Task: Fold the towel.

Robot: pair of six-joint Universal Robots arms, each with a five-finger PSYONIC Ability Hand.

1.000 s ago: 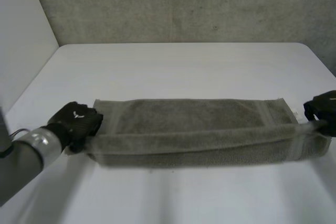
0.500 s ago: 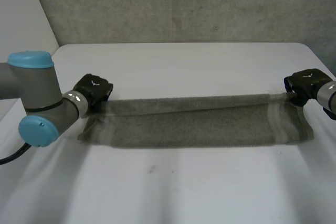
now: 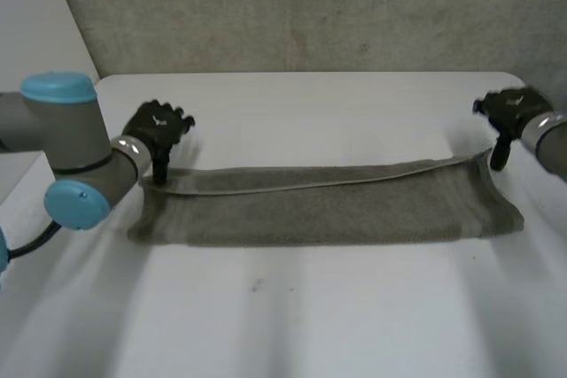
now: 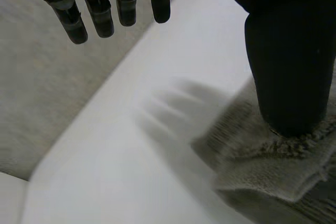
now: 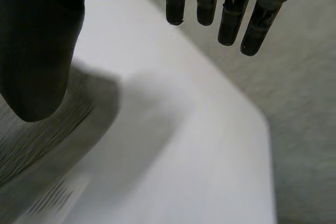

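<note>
Long folded towel (image 3: 328,210) lies across the middle of the desk (image 3: 310,325), an open hand at each far corner.
The left hand (image 3: 158,130) grips nothing: its fingers are straight and spread, and its thumb tip rests on the towel's left far corner. The right hand (image 3: 509,112), likewise released, hovers just over the right far corner. If the left thumb snags the pile when it lifts, it could drag that corner and skew the layers.
</note>
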